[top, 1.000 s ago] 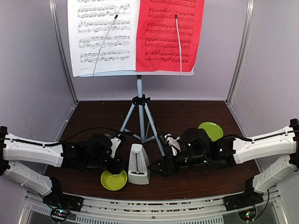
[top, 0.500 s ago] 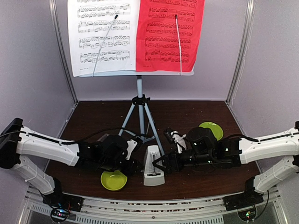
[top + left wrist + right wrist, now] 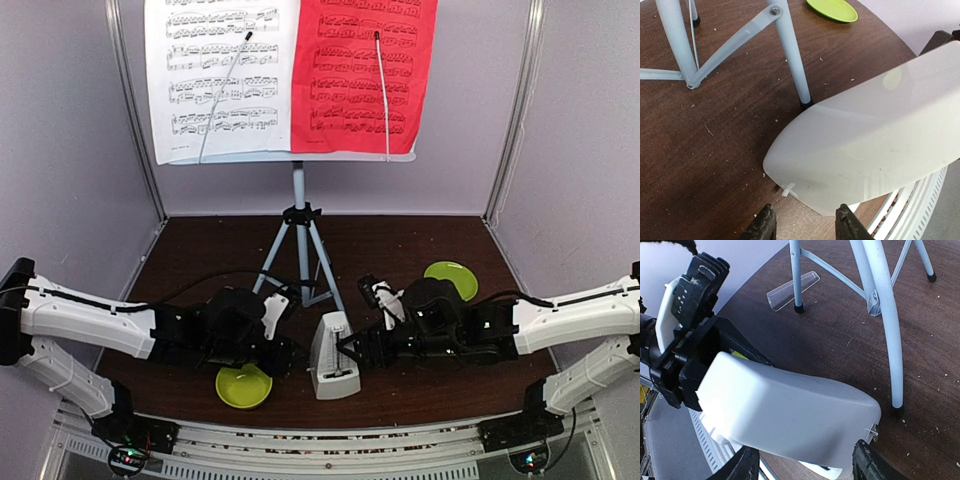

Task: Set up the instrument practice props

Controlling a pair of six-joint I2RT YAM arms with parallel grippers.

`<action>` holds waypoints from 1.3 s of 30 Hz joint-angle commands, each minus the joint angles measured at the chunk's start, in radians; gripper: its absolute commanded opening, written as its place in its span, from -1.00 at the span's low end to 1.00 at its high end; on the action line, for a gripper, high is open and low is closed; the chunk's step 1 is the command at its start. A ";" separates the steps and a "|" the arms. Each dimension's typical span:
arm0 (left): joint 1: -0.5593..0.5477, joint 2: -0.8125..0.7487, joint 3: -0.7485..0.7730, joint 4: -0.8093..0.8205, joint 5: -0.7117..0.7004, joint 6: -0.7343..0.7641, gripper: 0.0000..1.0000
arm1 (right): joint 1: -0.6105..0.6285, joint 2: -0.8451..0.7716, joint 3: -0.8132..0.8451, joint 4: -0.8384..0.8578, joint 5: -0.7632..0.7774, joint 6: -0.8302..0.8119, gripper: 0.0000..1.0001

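The music stand [image 3: 298,190] stands at the back on grey tripod legs [image 3: 320,265]. It carries a white page [image 3: 220,80] and a red page [image 3: 365,75]. The cream metronome [image 3: 333,368] stands on the table in front of the legs, between my two grippers. My left gripper [image 3: 290,358] is open; in the left wrist view its tips [image 3: 805,225] sit just short of the metronome's corner [image 3: 875,140]. My right gripper [image 3: 352,352] is open wide; in the right wrist view [image 3: 805,465] the metronome [image 3: 790,415] fills the gap between the tips.
A lime-green bowl [image 3: 243,385] sits at the front, left of the metronome. A lime-green plate [image 3: 451,280] lies at the right rear and also shows in the left wrist view [image 3: 832,9]. A clear plastic tube [image 3: 792,290] lies by a tripod foot. The table's front rail is close in front of the metronome.
The metronome has shifted right, away from the bowl, and turned. My left arm has followed it rightward. My right gripper has stayed close beside it.
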 commanded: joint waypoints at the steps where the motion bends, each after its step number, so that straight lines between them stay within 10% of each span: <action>1: -0.001 -0.024 -0.012 0.010 -0.027 -0.016 -0.15 | 0.003 0.022 0.020 0.028 0.050 0.006 0.27; 19: -0.001 -0.073 -0.030 -0.033 -0.060 -0.010 -0.17 | 0.003 -0.047 -0.063 0.004 0.071 0.018 -0.26; 30: -0.001 -0.102 -0.030 -0.052 -0.113 -0.006 -0.17 | 0.055 -0.068 -0.043 -0.014 0.075 -0.028 0.46; 39: -0.001 -0.138 -0.030 -0.060 -0.162 0.008 -0.15 | 0.098 -0.040 0.037 -0.063 0.163 -0.045 0.65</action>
